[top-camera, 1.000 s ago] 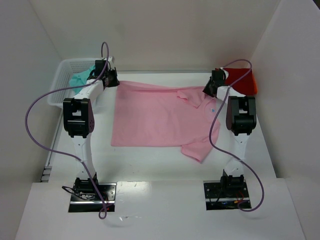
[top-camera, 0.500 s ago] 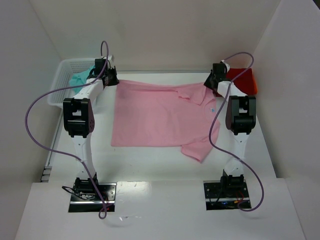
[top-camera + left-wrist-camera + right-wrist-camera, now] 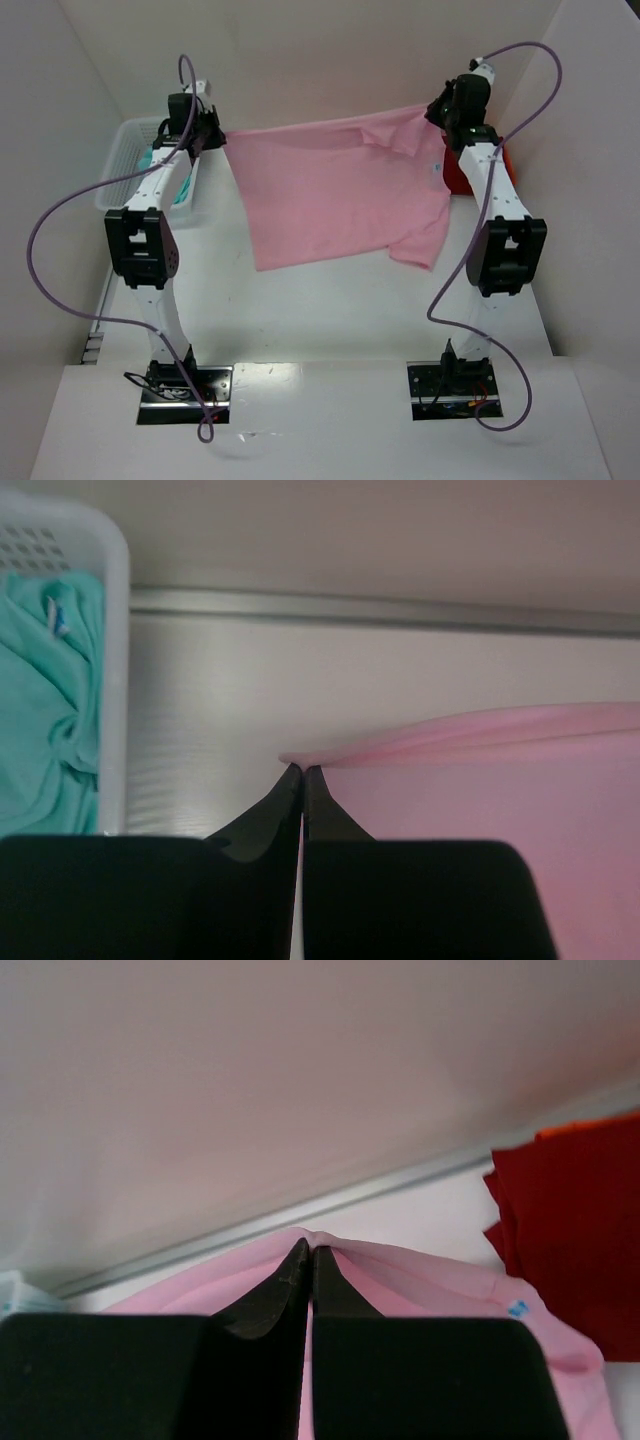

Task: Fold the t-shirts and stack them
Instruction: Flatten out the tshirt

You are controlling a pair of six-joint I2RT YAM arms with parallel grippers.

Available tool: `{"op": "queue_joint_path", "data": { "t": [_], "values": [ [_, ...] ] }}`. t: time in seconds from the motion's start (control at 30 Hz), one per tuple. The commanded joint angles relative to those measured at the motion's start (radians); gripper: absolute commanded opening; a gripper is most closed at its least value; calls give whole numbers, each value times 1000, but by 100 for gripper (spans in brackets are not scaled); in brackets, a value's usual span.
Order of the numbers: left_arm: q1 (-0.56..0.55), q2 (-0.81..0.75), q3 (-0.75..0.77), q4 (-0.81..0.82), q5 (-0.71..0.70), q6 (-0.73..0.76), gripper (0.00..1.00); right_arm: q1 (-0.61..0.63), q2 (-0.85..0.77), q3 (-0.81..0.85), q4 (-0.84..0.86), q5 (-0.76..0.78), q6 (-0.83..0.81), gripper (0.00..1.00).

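The light pink t-shirt point(image 3: 340, 190) hangs stretched in the air between my two grippers, its lower edge draping toward the table. My left gripper point(image 3: 213, 137) is shut on its left upper corner; the left wrist view shows the pink edge point(image 3: 470, 742) pinched at the closed fingertips point(image 3: 290, 780). My right gripper point(image 3: 437, 112) is shut on its right upper corner, with pink cloth point(image 3: 420, 1275) folded over the fingertips point(image 3: 325, 1260). The red t-shirt point(image 3: 466, 178) lies at the back right, partly behind the right arm, and shows in the right wrist view point(image 3: 570, 1220). The teal t-shirt point(image 3: 45, 700) lies in the basket.
The white mesh basket point(image 3: 125, 165) stands at the back left beside the left arm; its rim point(image 3: 112, 680) shows in the left wrist view. White walls enclose the table on the back and both sides. Purple cables loop from both arms.
Both grippers have risen from the table at the back, lifting the pink t-shirt by its far corners; it was lying flat and now hangs stretched between them.
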Motion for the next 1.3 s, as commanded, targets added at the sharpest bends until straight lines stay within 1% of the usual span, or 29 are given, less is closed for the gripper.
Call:
{"op": "queue_joint_path", "data": {
  "t": [0.0, 0.03, 0.07, 0.1, 0.13, 0.17, 0.2, 0.3, 0.43, 0.53, 0.67, 0.7, 0.73, 0.77, 0.8, 0.83, 0.87, 0.9, 0.93, 0.97, 1.0, 1.03, 1.07, 1.1, 1.17, 1.2, 1.23, 1.27],
  "values": [
    [13, -210, 12, 41, -25, 3, 0, -7, -164, 40, 18, -12, -27, 1],
    [13, -242, 1, 41, -25, 3, 0, -7, -196, 27, 18, -12, -27, 1],
    [13, -275, -10, 41, -25, 3, 0, -7, -271, -24, 18, -21, -27, 1],
    [13, -345, -36, 51, -25, 3, 0, -7, -314, -54, 32, -21, -27, 1],
    [13, -379, -50, 62, -35, 3, 0, -7, -358, -87, 43, -21, -27, 1],
    [13, -413, -59, 62, -49, 3, 0, -7, -447, -145, 55, -21, -27, 1],
    [13, -477, -69, 62, -49, 3, 0, -7, -487, -166, 55, -12, -18, 1],
    [13, -577, -70, 38, -61, 25, 0, -7, -618, -204, 28, -23, -18, 1],
    [13, -666, -44, -24, -81, 35, 0, -7, -756, -243, -26, -23, -9, 1],
    [13, -724, -16, -57, -107, 44, 0, -7, -865, -276, -63, 26, 10, 1],
    [13, -751, 9, -48, -179, 65, 0, -7, -911, -332, -75, 78, -1, 1],
    [13, -720, 42, -112, -192, 66, 0, -7, -911, -332, -75, 78, -1, 1],
    [13, -709, 85, -145, -178, 75, 0, -7, -893, -285, -141, 78, -1, 1],
    [-4, -709, 105, -145, -178, 75, 0, -7, -893, -285, -141, 54, -1, 1],
    [-4, -720, 73, -119, -199, 84, 0, -7, -903, -306, -129, 54, -1, 1],
    [-4, -720, 73, -137, -212, 84, 0, -7, -913, -350, -90, 70, -1, 1],
    [-4, -709, 111, -172, -222, 84, 0, -7, -904, -339, -110, 71, -1, 1],
    [-4, -720, 121, -131, -223, 75, 0, -7, -891, -320, -139, 80, -12, 1],
    [-4, -732, 39, -86, -223, 87, 0, -7, -891, -334, -140, 80, -12, 1],
    [-18, -702, 62, -105, -238, 87, 0, -7, -879, -349, -114, 80, -12, 1],
    [-18, -682, 122, -202, -238, 87, 0, -7, -870, -349, -124, 80, -21, 1],
    [-30, -682, 157, -203, -227, 87, 0, -7, -861, -302, -150, 69, -21, 1],
    [-41, -706, 95, -164, -209, 87, 0, -7, -861, -312, -126, 69, -21, 1],
    [-41, -706, 81, -136, -236, 101, 0, -7, -874, -338, -93, 69, -21, 1],
    [-56, -706, 122, -168, -240, 101, 0, -7, -874, -316, -121, 84, -21, 1],
    [-56, -717, 90, -122, -239, 101, 0, -7, -874, -316, -111, 118, -21, 1],
    [-56, -717, 81, -122, -262, 117, 0, -7, -874, -353, -85, 118, -30, 1],
    [-56, -688, 114, -152, -276, 118, 0, -7, -874, -345, -85, 118, -30, 1]
  ]
}}
